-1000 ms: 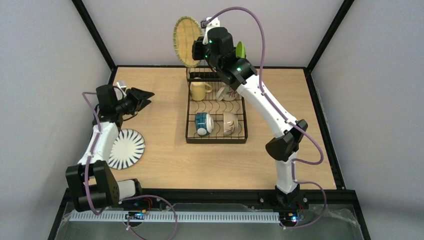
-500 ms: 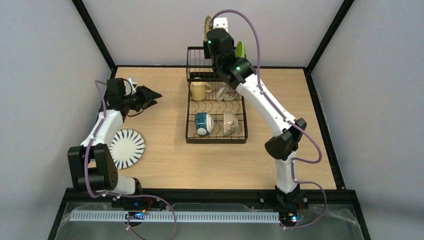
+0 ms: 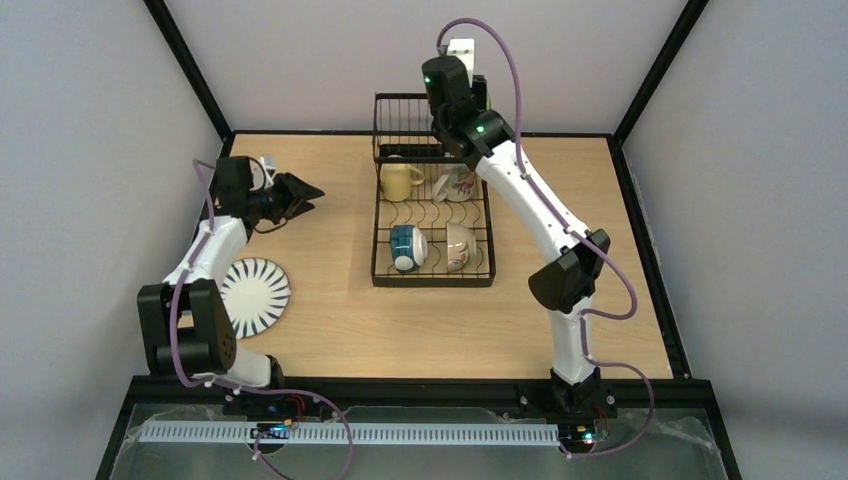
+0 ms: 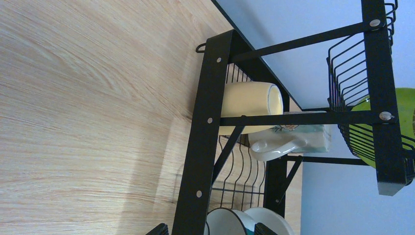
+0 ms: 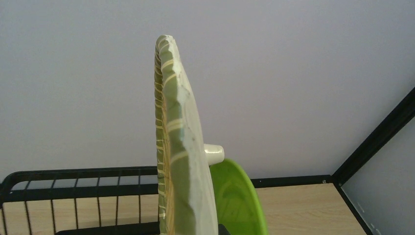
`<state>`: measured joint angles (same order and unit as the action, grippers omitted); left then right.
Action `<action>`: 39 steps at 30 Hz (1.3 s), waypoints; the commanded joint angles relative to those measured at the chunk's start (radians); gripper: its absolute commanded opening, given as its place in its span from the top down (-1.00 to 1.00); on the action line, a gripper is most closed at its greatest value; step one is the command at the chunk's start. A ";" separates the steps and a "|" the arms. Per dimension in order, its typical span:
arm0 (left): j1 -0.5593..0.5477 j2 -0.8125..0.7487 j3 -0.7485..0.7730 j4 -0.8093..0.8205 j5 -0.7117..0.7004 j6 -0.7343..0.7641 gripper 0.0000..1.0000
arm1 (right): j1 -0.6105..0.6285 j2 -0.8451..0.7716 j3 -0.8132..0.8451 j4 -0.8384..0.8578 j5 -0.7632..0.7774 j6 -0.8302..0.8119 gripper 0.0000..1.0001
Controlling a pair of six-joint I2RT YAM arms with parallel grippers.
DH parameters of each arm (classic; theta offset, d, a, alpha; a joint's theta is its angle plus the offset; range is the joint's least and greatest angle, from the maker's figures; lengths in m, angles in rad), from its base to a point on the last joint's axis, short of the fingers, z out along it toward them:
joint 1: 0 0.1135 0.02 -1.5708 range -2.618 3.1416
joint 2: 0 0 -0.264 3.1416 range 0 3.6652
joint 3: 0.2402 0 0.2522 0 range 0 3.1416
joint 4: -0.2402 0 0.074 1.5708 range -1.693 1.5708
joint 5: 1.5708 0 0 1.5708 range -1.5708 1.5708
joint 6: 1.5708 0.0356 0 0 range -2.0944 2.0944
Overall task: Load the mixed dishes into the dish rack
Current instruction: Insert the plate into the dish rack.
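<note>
Your right claw [image 3: 478, 92] is clamped on the tan woven-look plate [image 5: 178, 161], held on edge over the tall basket of the dish rack [image 3: 432, 279] at twelve o'clock, beside the racked lime green plate [image 5: 240, 196]. The pale yellow mug [image 3: 398, 181], blue bowl [image 3: 405, 247] and white bowl [image 3: 459, 246] are loaded. The black-striped white plate [image 3: 255, 296] waits on the bench [image 3: 330, 320] at eight o'clock, near your left claw [image 3: 298, 193], its jaws spread apart.

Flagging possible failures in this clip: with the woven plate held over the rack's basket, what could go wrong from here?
The tan woven-look plate hangs edge-on right beside the lime green plate; lowering it might knock that plate. Its rim could also catch the top wire of the dish rack. The black-striped white plate lies close to the left arm, which might sweep it.
</note>
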<state>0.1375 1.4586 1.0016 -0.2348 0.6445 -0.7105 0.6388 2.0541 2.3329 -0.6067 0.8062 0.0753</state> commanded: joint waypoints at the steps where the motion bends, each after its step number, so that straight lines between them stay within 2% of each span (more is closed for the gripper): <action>1: -0.006 0.016 0.026 -0.017 -0.010 0.019 -0.98 | -0.024 -0.003 -0.009 -0.014 0.032 0.036 1.00; 21: -0.006 0.034 0.025 -0.018 -0.023 0.025 -0.98 | -0.046 0.015 -0.117 -0.011 -0.056 0.076 1.00; 34: -0.006 0.049 0.035 -0.018 -0.029 0.028 -0.98 | -0.048 0.042 -0.098 0.043 -0.068 0.040 1.00; 39: -0.006 0.052 0.037 -0.018 -0.031 0.026 -0.98 | -0.055 0.078 -0.023 0.026 -0.074 0.024 1.00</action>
<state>0.1375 1.4948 1.0149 -0.2405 0.6228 -0.6956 0.5880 2.0987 2.2471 -0.6224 0.7433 0.1028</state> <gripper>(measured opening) 0.990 0.115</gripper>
